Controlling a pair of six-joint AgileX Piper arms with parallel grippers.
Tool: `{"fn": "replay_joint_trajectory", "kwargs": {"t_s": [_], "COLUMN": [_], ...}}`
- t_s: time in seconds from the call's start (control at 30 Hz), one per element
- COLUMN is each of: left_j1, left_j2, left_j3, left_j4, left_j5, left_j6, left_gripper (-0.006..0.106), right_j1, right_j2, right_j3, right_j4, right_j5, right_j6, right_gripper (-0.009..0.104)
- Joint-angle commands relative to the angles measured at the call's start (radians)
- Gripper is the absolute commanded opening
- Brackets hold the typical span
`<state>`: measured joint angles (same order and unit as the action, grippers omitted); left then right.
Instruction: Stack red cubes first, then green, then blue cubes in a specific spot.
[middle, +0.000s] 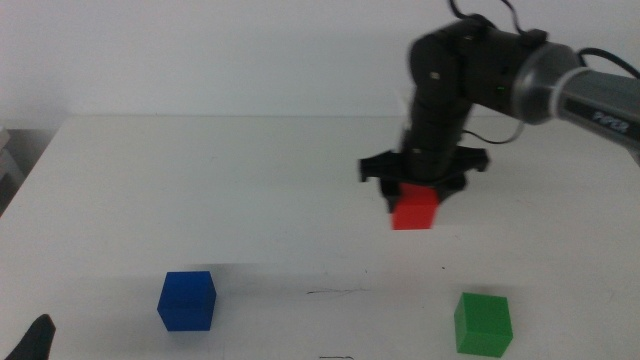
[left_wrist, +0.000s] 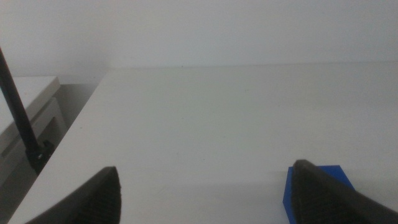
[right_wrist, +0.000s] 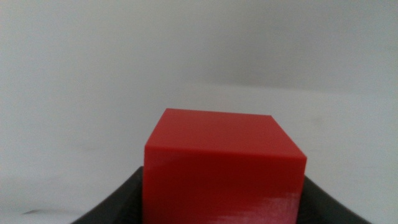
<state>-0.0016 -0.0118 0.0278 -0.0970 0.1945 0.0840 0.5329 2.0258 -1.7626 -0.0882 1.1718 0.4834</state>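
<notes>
Two arms | right gripper (middle: 414, 192) jaws clenching red cube (middle: 415, 208) | left gripper (left_wrist: 202, 186) released | green cube (middle: 483, 323) only in middle view

Line (middle: 335, 292) lies between two front cubes (middle: 187, 300); third cube (middle: 415, 209) behind.

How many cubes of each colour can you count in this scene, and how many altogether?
Red cube: 1, held in the right gripper
Green cube: 1, on the table
Blue cube: 1, on the table, near the left gripper
Total: 3 cubes
</notes>
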Motion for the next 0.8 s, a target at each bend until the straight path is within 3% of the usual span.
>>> {"fn": "replay_joint_trajectory", "kwargs": {"t_s": [0.0,0.23,0.77], "left_j1": [0.002,0.002,0.002], "left_j2": [-0.025,-0.025,-0.025], "left_j3": [-0.001,-0.001,-0.001], "left_j4": [-0.012,-0.012,-0.012], "left_j5": [-0.083,-0.083,-0.083], "left_j6": [-0.006,-0.006,-0.006], "left_gripper": [0.093,0.093,0.093], "right_j1": [0.049,0.134,0.174], "right_j2": [-0.046,0.012,0.086], "right_j3": [-0.071,-0.095,-0.096], "right_j4": [-0.023,0.029,0.024], "right_j5": [0.020,0.016,-0.048], "right_j6": [0.031,0.108,0.140], "right_gripper": [-0.001,-0.001,-0.001]}}
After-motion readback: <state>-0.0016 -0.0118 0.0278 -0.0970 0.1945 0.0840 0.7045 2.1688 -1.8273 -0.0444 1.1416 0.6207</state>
